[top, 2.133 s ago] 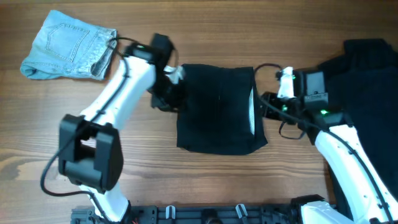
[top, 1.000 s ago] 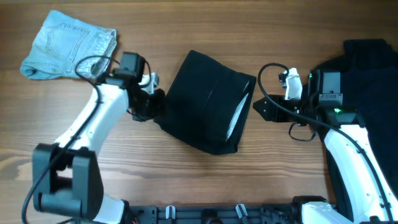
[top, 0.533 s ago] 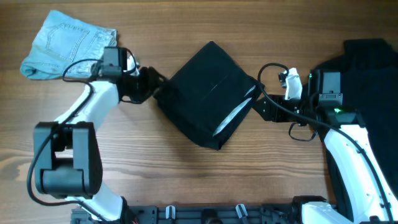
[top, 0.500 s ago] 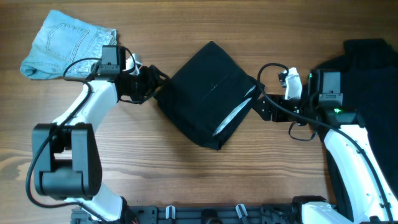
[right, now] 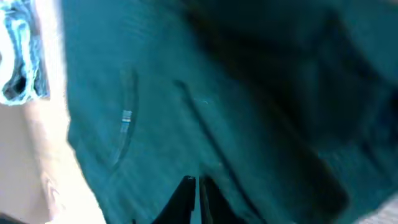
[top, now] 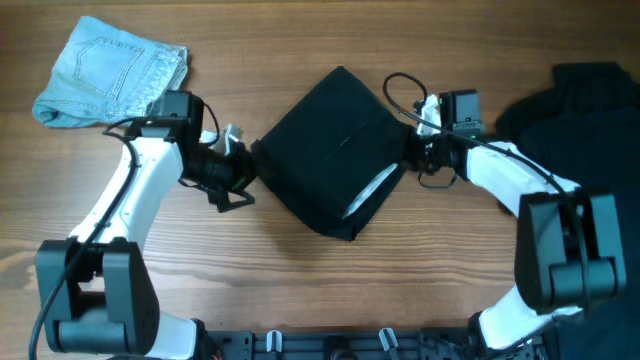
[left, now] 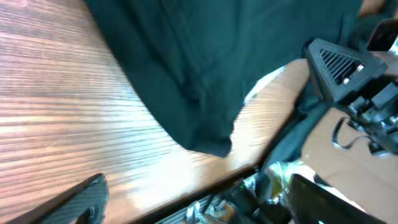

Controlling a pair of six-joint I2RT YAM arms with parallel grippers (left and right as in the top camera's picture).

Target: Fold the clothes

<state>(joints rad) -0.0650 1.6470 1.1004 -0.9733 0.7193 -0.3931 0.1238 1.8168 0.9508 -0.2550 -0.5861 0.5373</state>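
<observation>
A folded black garment [top: 335, 150] lies turned like a diamond at the table's middle, and it fills the right wrist view [right: 249, 93]. My left gripper [top: 245, 172] is open just off its left corner, holding nothing. In the left wrist view its fingers [left: 87, 199] stand wide apart over bare wood, with the garment [left: 211, 62] beyond them. My right gripper [top: 409, 150] is shut at the garment's right corner. Its fingertips [right: 196, 196] are pressed together on the cloth at a crease.
Folded light-blue jeans [top: 110, 70] lie at the far left, behind the left arm, and show at the edge of the right wrist view [right: 22, 50]. A heap of black clothes [top: 590, 110] covers the right edge. The table's front rail runs along the bottom [top: 340, 345].
The left gripper opened, let go of the garment's left corner and drew back a little. The right arm swung left to the garment's right corner and its jaws shut there.
</observation>
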